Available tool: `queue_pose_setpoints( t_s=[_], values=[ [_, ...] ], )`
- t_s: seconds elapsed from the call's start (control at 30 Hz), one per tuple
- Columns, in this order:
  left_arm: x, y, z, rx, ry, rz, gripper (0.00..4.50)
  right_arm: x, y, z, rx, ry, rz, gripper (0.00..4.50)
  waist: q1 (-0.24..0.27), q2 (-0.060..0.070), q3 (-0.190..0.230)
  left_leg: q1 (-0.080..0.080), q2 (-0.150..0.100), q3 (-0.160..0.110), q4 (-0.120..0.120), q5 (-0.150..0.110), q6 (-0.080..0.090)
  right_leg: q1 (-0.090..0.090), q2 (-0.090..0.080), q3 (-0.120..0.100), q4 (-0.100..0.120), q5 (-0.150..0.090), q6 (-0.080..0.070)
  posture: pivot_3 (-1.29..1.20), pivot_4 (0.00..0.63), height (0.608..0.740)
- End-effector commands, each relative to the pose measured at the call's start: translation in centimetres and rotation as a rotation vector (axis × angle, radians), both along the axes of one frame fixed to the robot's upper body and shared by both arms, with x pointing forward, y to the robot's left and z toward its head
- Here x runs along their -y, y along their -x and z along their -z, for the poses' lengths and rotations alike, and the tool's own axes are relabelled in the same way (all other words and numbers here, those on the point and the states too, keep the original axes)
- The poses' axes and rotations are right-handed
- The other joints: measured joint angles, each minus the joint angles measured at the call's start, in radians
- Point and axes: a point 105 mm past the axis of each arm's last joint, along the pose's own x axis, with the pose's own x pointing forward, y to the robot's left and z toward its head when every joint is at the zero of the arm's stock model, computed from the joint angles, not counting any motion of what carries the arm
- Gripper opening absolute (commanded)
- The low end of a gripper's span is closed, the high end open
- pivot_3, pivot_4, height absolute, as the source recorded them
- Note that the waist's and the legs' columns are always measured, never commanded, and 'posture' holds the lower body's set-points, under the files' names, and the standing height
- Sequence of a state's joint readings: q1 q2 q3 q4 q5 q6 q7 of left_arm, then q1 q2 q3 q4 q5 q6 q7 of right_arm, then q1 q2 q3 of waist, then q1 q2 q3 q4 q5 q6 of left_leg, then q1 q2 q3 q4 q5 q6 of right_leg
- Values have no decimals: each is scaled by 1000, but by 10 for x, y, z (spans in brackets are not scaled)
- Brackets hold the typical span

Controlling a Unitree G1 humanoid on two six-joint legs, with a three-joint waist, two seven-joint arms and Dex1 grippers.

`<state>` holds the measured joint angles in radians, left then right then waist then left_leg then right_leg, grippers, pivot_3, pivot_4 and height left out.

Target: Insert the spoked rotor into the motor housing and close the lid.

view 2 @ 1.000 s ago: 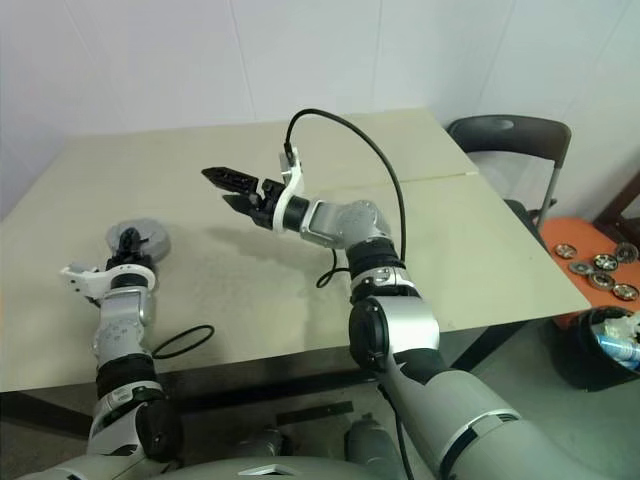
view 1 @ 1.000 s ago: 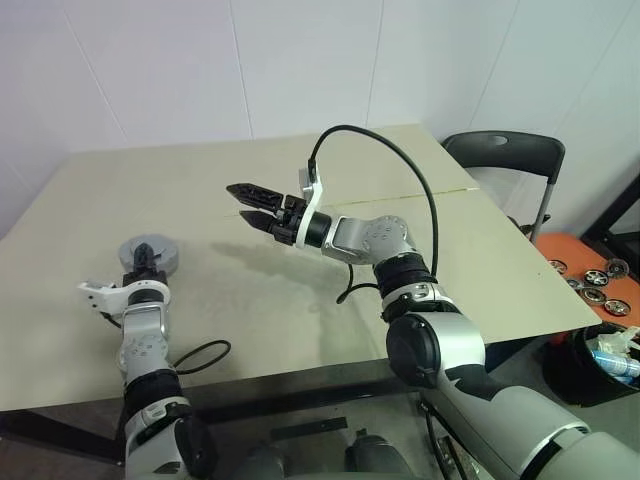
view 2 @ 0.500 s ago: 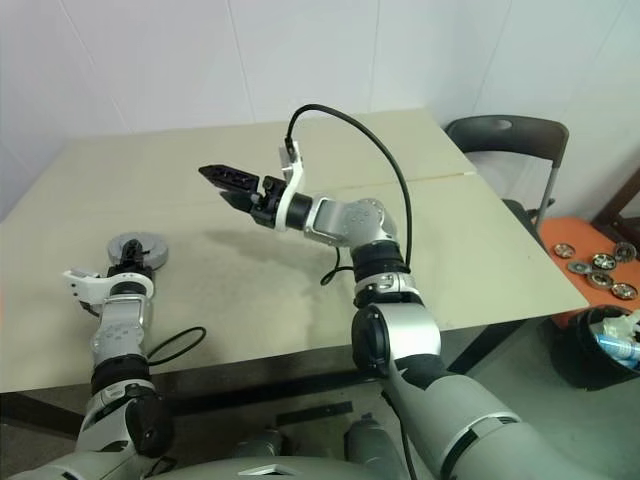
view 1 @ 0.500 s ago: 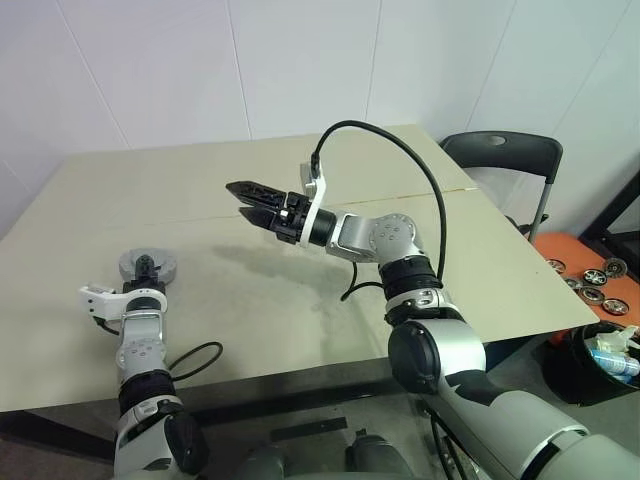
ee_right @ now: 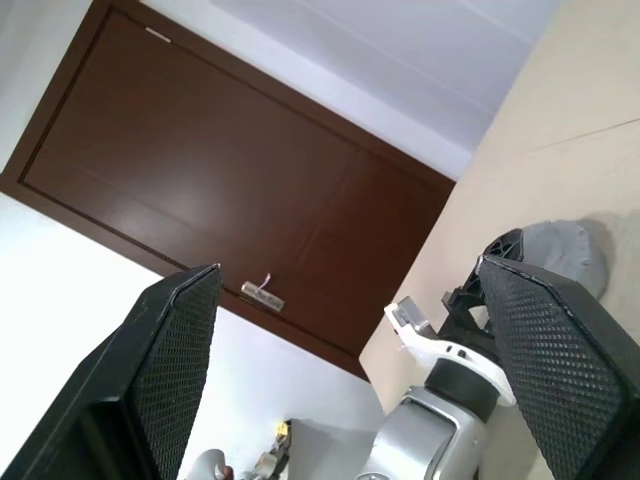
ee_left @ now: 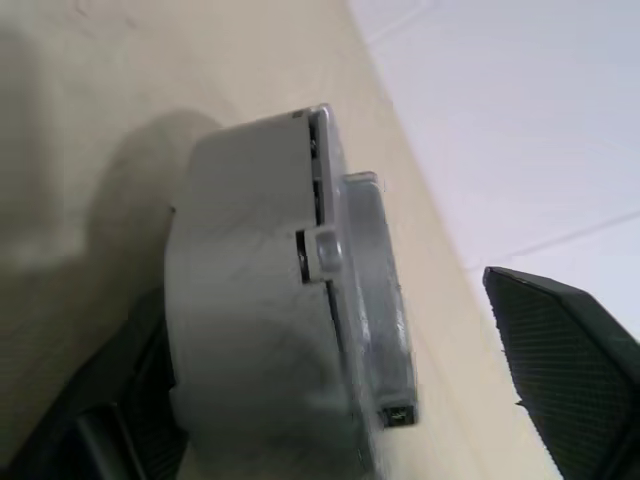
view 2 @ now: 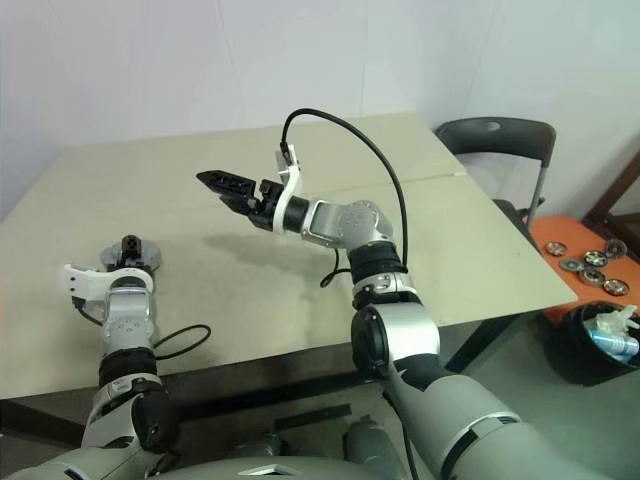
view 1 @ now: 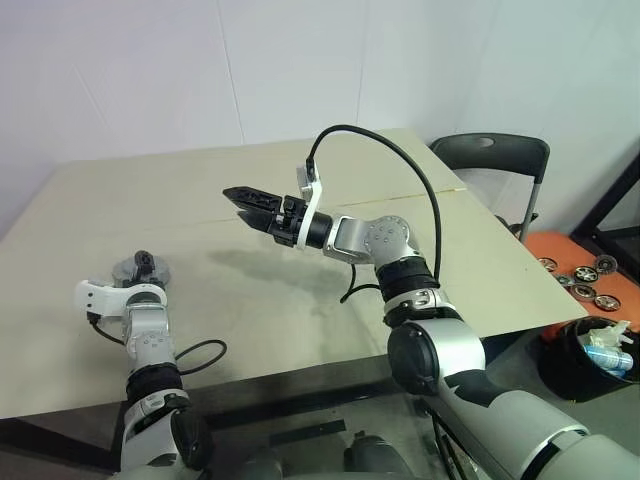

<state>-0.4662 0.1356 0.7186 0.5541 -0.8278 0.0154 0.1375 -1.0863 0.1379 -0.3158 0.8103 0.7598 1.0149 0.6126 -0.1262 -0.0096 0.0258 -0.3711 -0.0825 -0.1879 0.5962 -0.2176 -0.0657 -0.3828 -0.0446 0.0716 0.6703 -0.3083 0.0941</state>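
Observation:
The motor housing (ee_left: 240, 290) is a grey puck lying on the table at the near left, with the grey lid (ee_left: 375, 280) seated on top of it. The spoked rotor is hidden. My left gripper (view 1: 142, 262) is open and straddles the housing. One finger (ee_left: 565, 370) stands well clear of the lid, and the other finger (ee_left: 110, 410) sits close against the housing's body. My right gripper (view 1: 240, 200) hovers above the middle of the table, pointing left, open with nothing between its fingers.
The beige table (view 1: 300, 300) has a black cable loop (view 1: 195, 355) near its front edge. A black chair (view 1: 490, 160) stands at the right. Beside it are a dark bin (view 1: 590, 350) and small wheels (view 1: 580, 275) on an orange surface.
My left gripper's fingers have spread away from the housing, and its wrist has rolled. The right arm stays where it was. The whole view has shifted a little.

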Motion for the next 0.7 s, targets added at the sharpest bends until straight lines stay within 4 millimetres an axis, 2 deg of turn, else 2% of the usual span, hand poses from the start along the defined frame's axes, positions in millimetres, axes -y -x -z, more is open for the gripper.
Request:
queue_pose_setpoints(
  t_s=[0.03,0.23,0.37,0.53,0.6,0.7],
  values=[
    [-29,37,28,-200,-23,-176,4440,-14,7,-6,23,-34,-35,4261,-12,0,0,0,0,0,0,0,0,0,0,1,0,0,0,0,0,740],
    [-42,58,30,-332,-87,-298,4440,-15,7,-3,27,-27,-36,4261,-45,0,-1,2,0,2,-1,-1,1,-1,1,5,0,0,0,0,0,740],
    [-54,69,18,-364,-186,-379,4440,-15,8,-1,33,-20,-43,4261,-58,0,-1,2,0,2,-1,-1,1,-2,1,6,0,0,0,0,0,740],
    [-66,73,-14,-337,-387,-428,4440,-15,12,1,50,-9,-61,4261,-46,0,-1,-2,0,0,-1,-1,1,-5,1,5,0,0,0,0,0,740],
    [-69,73,-28,-316,-470,-435,4440,-16,13,3,54,-5,-65,4261,-25,-2,-1,-3,-1,-1,0,-1,1,-5,0,5,0,0,0,0,0,740],
    [-62,57,-70,-186,-709,-341,4440,-15,12,6,86,18,-54,4261,14,-4,-1,-4,-4,-3,0,-1,1,-5,-2,2,0,1,1,0,0,740]
  ],
)
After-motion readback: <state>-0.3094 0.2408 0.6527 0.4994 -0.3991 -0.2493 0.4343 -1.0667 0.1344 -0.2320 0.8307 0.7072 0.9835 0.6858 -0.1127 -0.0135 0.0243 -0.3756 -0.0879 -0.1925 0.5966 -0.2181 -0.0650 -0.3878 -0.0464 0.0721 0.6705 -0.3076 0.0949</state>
